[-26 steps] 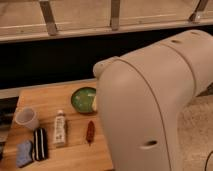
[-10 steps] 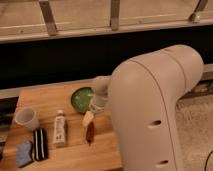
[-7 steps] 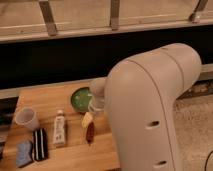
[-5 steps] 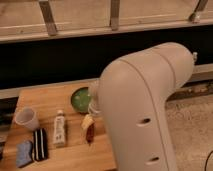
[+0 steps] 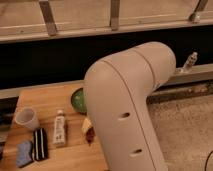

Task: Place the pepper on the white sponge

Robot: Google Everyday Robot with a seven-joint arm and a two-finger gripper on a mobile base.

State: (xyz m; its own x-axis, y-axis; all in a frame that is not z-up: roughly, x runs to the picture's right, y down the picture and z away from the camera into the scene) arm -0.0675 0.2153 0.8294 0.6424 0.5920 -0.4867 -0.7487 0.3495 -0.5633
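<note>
Tool (image 5: 86,125) at pepper (image 5: 90,137), mostly behind arm (image 5: 127,95).
We judge pickup pending (grip: cannot tell); sponge (image 5: 23,153) well apart.

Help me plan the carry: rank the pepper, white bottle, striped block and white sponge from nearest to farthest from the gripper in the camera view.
The gripper shows at the arm's lower left edge.
1. pepper, just below it.
2. white bottle, toward the picture's left.
3. striped block, further left, nearer the front.
4. white sponge, leftmost, beside the block.
</note>
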